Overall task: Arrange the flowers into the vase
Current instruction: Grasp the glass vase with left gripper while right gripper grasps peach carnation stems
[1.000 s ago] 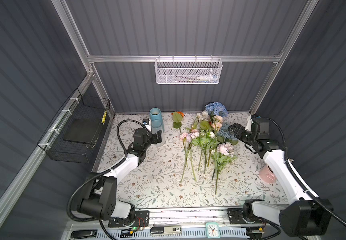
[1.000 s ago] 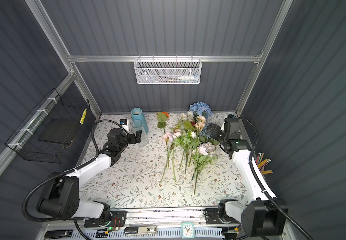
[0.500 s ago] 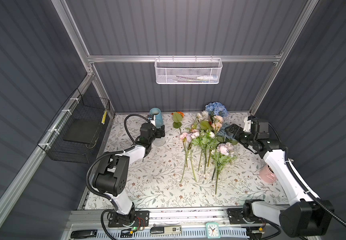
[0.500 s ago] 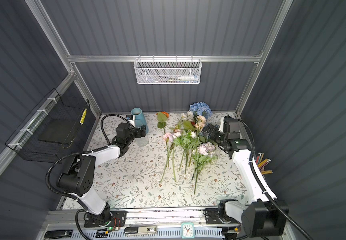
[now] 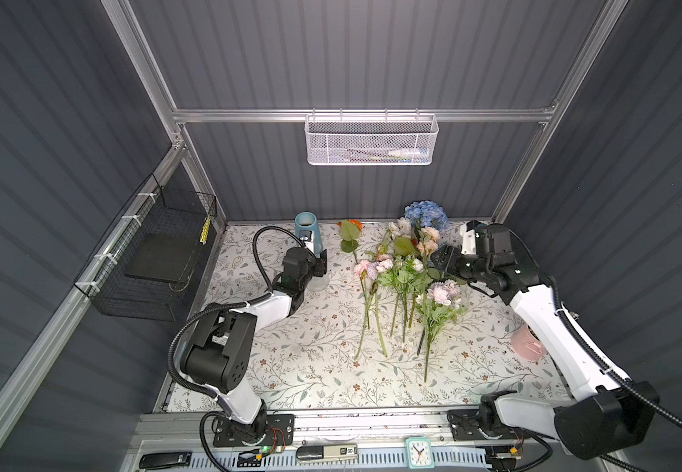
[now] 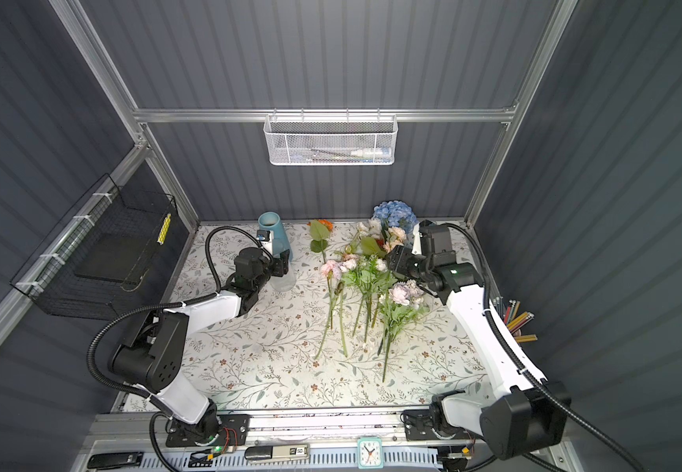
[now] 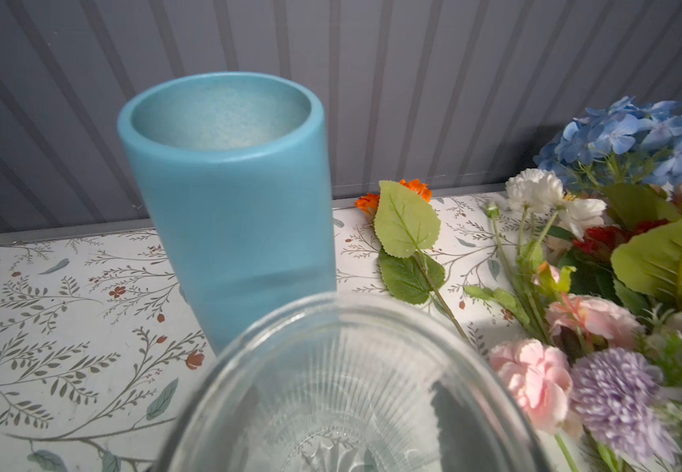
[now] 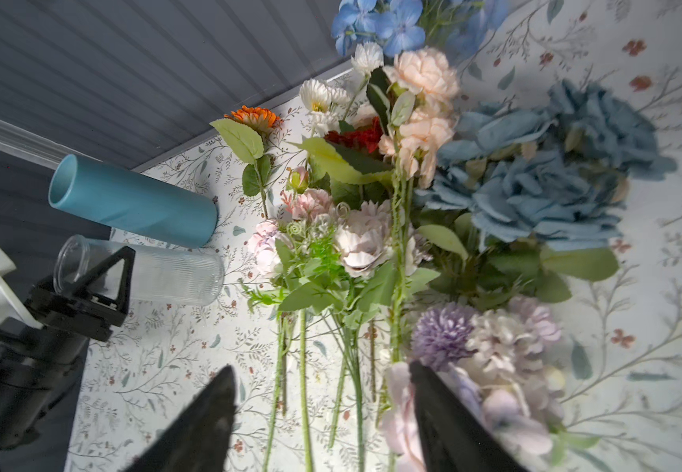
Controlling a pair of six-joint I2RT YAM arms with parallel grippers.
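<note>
I read the worktop [image 5: 290, 367] as a dial, with the back wall at 12. At about 10 o'clock the left gripper [image 5: 318, 263] has its jaws pinching the clear ribbed glass vase [image 8: 175, 278] near its rim. The vase stands upright, and its open mouth fills the near edge of my left wrist view. Just behind it, toward 11 o'clock, a blue vase [image 6: 278, 239] also stands upright. It is close to the glass one, but I cannot tell whether they touch.

The flowers [image 5: 404, 278] lie flat from the centre out to 1 o'clock, with heads toward 12 and stems toward 6. An orange daisy head [image 7: 415, 189] lies at 12 by the wall, and the blue hydrangea [image 5: 427, 212] is at 1 o'clock.

At about 2 o'clock the right gripper [image 8: 320, 370] hangs over the bunch. Its jaws are spread, with green stems showing in the gap and nothing pinched. One jaw overlaps a pale lilac bloom [image 8: 404, 408]. A pink cup [image 5: 527, 347] sits at 4 o'clock by the worktop's edge.
</note>
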